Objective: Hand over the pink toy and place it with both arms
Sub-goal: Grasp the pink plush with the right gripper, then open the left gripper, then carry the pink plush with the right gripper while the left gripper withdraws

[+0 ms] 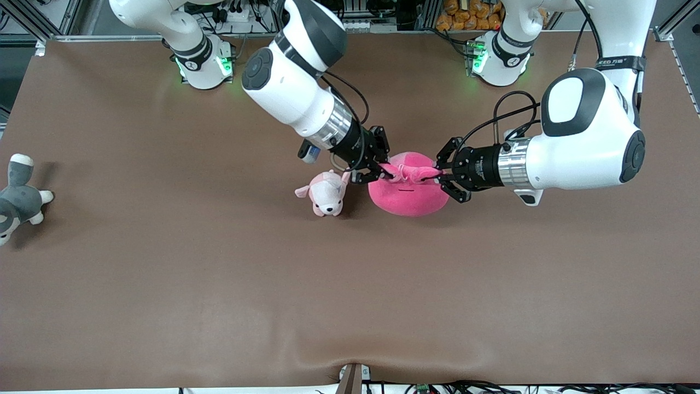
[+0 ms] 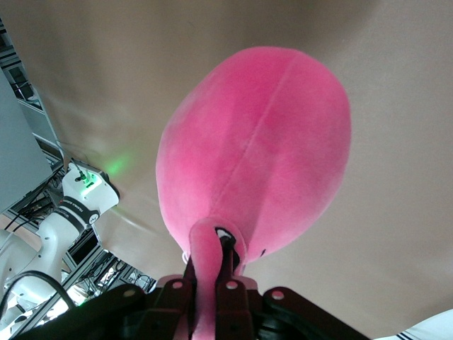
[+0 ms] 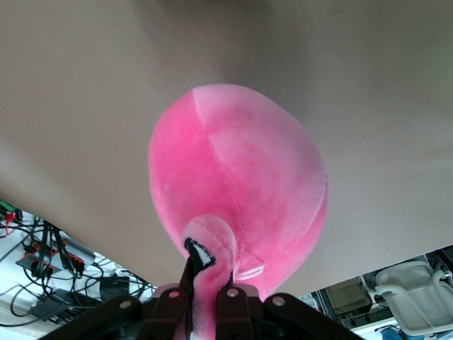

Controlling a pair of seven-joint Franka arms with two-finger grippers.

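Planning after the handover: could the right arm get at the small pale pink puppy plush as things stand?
Probably not yet: the right gripper is shut on the pink toy, though the puppy plush lies uncovered just beside it.

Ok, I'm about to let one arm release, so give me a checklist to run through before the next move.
1. Left gripper shut on an ear of the pink toy: ok, the left wrist view shows the ear pinched between its fingers.
2. Right gripper shut on the other ear: ok, seen in the right wrist view.
3. Toy lifted off the table: cannot tell from the front view; both wrist views suggest it hangs.
4. Pale puppy plush apart from the toy: ok, though it lies close beside it, under the right gripper.
5. Grey plush out of the way: ok, at the right arm's end of the table.
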